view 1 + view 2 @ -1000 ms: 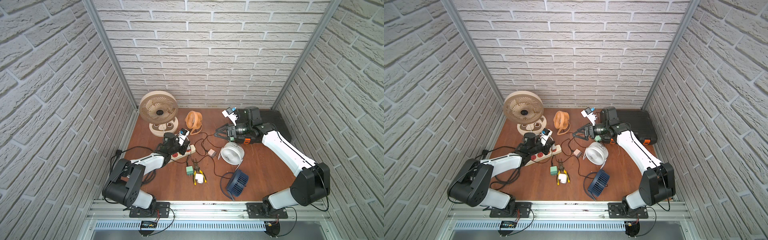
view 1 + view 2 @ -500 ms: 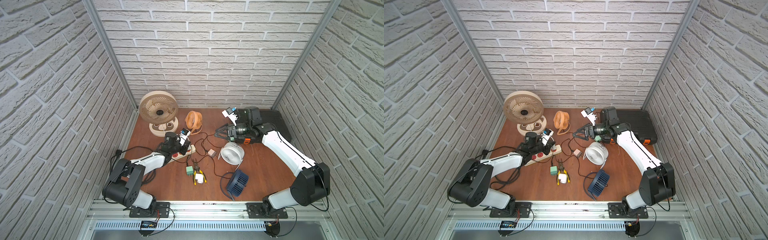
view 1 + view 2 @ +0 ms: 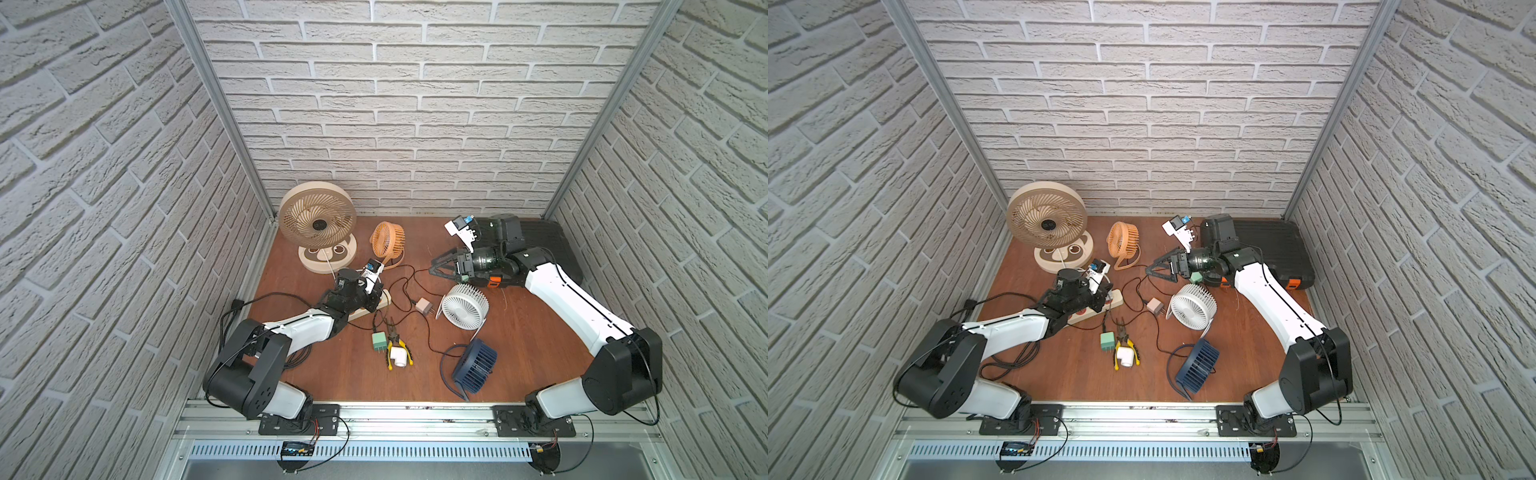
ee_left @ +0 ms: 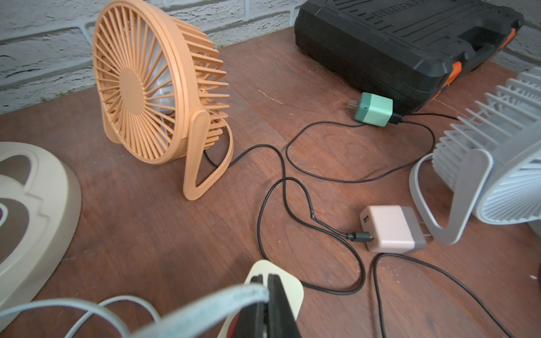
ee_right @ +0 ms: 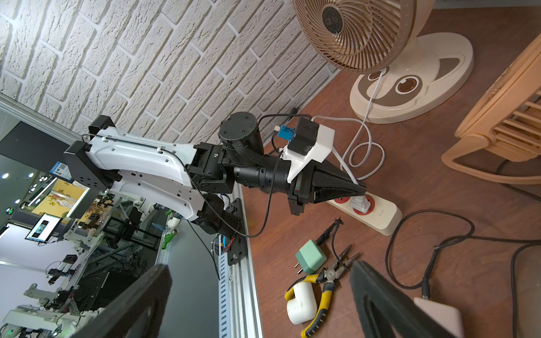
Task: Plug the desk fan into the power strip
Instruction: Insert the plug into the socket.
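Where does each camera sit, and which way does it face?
Top views: high above the front edge, looking down at the table; both arms show.
Left wrist: behind the shut left gripper, facing the orange fan and black case.
Right wrist: behind the open right gripper, facing the left arm and power strip.
Shared: both wrist views show the orange fan.

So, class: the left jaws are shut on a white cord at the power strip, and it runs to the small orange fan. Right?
No. The white cord runs to the large beige fan, as the right wrist view shows. The rest holds.
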`<state>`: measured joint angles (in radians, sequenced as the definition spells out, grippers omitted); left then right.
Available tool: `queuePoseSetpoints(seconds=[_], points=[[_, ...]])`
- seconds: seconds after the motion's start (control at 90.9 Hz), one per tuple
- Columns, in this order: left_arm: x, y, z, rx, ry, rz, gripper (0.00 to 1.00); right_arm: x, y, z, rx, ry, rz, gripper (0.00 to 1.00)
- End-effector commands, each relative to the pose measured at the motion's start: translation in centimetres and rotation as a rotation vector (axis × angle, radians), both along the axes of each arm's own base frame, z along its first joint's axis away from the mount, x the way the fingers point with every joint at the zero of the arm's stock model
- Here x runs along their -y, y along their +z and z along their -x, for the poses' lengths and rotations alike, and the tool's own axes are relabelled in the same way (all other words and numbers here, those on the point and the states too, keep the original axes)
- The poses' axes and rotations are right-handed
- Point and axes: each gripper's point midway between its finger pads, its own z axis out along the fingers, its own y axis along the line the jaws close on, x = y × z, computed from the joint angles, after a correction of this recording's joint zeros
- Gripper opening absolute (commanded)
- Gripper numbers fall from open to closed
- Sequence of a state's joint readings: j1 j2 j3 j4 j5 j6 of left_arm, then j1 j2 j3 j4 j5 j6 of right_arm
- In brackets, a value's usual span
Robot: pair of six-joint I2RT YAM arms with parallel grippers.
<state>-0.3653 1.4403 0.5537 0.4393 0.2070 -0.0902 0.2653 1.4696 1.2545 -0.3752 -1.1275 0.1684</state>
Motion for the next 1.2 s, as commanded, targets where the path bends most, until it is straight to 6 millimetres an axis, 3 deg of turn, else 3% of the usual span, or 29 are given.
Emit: queuePoseSetpoints(seconds=[0.0, 0.198, 0.638, 0.913, 1.188], points=[[-1.4, -1.5, 0.8, -0.032, 0.080, -0.026, 0.00, -0.1, 1.6, 0.8, 0.061, 0.023, -0.031, 1.00], [-2.3, -2.8, 1.1, -0.012, 0.162, -0.005, 0.00, -0.3, 1.6, 1.2, 0.064, 0.029, -0.028, 1.00], [0.8, -4.5, 1.7, -0.028, 0.071, -0.012, 0.00, -0.2, 1.5, 2.0, 0.069, 0.031, -0.009, 1.00], [-0.6, -5.7, 3.6, -0.015, 0.126, -0.033, 0.00, -0.3, 1.6, 2.1, 0.075, 0.035, -0.013, 1.00], [-1.0, -7.4, 3.6, -0.015, 0.160, -0.023, 0.00, -0.5, 1.2, 2.5, 0.067, 0.041, -0.005, 1.00]])
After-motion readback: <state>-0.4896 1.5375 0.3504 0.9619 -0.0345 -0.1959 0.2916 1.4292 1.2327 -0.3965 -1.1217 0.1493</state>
